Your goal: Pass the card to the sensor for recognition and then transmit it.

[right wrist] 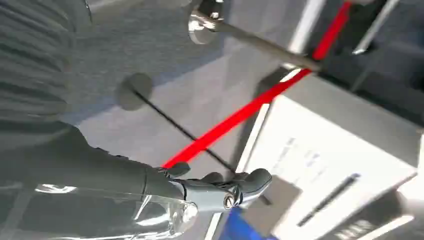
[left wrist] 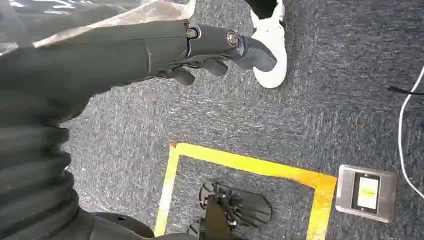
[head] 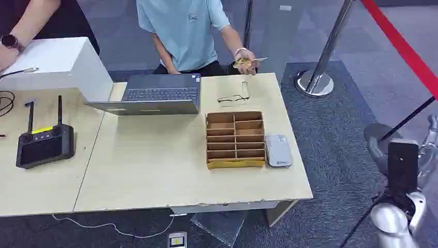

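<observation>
The card (head: pixel 251 62) is not with the robot yet: a person (head: pixel 186 31) sitting at the far side of the bench (head: pixel 155 175) holds it out in one hand, just past the bench's far right corner. It looks thin, flat and stiff, surely very light, with slick faces that could slide out of a loose pinch; I would take it by a free edge or corner away from the person's fingers, thumb on one face and a finger on the other, leaving most of the face bare for reading. The grey sensor (head: pixel 278 150) lies flat on the bench, touching the right side of the brown compartment tray (head: pixel 235 139). The left hand (left wrist: pixel 220 50) hangs over the carpet, fingers loosely curled and holding nothing. The right hand (right wrist: pixel 220 187) is raised well above bench height beside the bench's right side, also empty with fingers partly curled in, near a red barrier belt (right wrist: pixel 240 115). The left would have to rise before any handover.
</observation>
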`<move>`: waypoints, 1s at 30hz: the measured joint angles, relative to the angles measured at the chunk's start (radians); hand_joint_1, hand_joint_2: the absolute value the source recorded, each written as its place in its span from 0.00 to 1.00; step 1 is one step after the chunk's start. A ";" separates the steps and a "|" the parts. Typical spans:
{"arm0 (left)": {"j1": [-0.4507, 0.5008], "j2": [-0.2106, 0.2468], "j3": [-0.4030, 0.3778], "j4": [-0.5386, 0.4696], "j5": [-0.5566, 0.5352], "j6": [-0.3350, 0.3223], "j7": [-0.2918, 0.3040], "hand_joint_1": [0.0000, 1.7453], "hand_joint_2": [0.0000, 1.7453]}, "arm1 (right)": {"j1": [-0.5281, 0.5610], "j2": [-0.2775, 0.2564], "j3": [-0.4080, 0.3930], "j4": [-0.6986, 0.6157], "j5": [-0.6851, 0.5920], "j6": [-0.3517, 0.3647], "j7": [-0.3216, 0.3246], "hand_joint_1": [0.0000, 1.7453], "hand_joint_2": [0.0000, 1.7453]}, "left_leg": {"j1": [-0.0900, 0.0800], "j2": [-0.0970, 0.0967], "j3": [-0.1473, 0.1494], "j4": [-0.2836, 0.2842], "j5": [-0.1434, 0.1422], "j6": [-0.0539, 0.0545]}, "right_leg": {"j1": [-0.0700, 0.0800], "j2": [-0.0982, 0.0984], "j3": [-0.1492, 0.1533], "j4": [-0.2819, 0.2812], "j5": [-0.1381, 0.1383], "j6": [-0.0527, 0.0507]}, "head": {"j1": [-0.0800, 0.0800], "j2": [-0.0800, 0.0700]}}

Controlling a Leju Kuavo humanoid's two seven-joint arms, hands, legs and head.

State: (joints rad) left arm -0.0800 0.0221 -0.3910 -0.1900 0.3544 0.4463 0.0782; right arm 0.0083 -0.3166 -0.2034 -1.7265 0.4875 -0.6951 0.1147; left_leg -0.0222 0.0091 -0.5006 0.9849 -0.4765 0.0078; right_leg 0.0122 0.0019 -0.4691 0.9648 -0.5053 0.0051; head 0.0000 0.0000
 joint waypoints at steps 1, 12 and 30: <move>0.000 0.000 -0.001 0.000 0.000 0.000 -0.002 0.00 1.00 | -0.006 -0.006 0.021 -0.018 0.014 0.001 0.011 0.00 1.00 | 0.000 0.000 0.000 0.000 0.000 0.000 | 0.000 0.000 0.000 0.000 0.000 0.000 | 0.000 0.000; -0.003 0.000 -0.013 0.000 -0.005 -0.009 -0.009 0.00 1.00 | -0.151 -0.059 0.280 -0.091 0.076 0.137 0.062 0.00 1.00 | 0.000 0.000 0.000 0.000 0.001 0.000 | 0.000 0.000 0.000 0.001 0.000 0.000 | 0.000 0.000; -0.006 0.000 -0.054 0.000 -0.009 -0.037 -0.006 0.00 1.00 | -0.469 -0.082 0.629 0.085 0.185 0.366 0.086 0.00 1.00 | 0.000 0.000 -0.002 0.000 0.001 0.000 | 0.000 -0.001 -0.002 0.001 0.000 0.000 | 0.000 0.000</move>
State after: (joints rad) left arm -0.0865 0.0217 -0.4452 -0.1900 0.3452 0.4097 0.0721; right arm -0.4605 -0.3986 0.4254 -1.6418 0.6729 -0.3288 0.2003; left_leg -0.0221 0.0089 -0.5024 0.9850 -0.4759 0.0076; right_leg 0.0124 0.0012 -0.4708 0.9659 -0.5053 0.0050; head 0.0000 0.0000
